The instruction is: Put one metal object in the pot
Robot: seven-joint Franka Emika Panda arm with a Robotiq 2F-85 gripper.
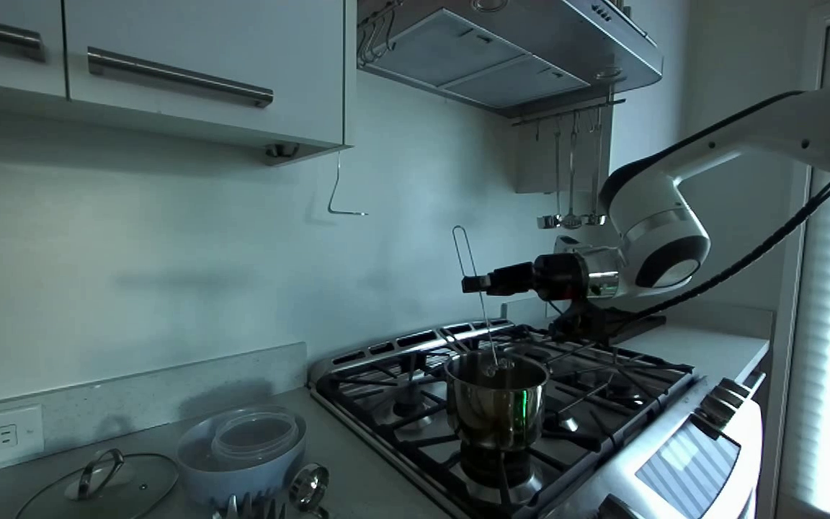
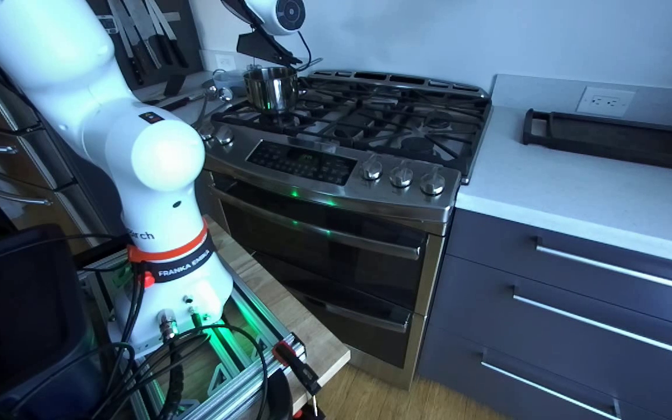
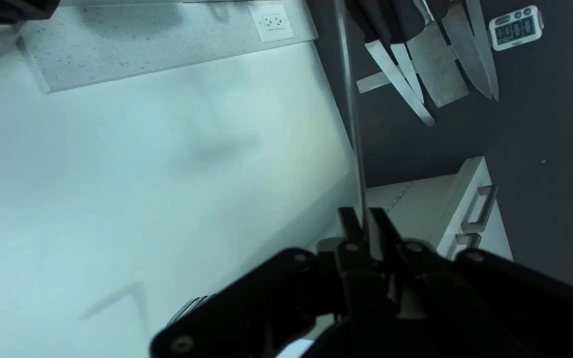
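Evidently our tool [image 1: 474, 284], closed to wire thickness, pinches the wire-handled utensil [image 1: 487, 324] partway up, right of frame centre, presumably so its lower end, at the steel cooking pot [image 1: 498, 411]'s mouth, drops in when we release.

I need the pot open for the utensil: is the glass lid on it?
No, the glass lid lies on the counter beside the white bowl, away from the pot.
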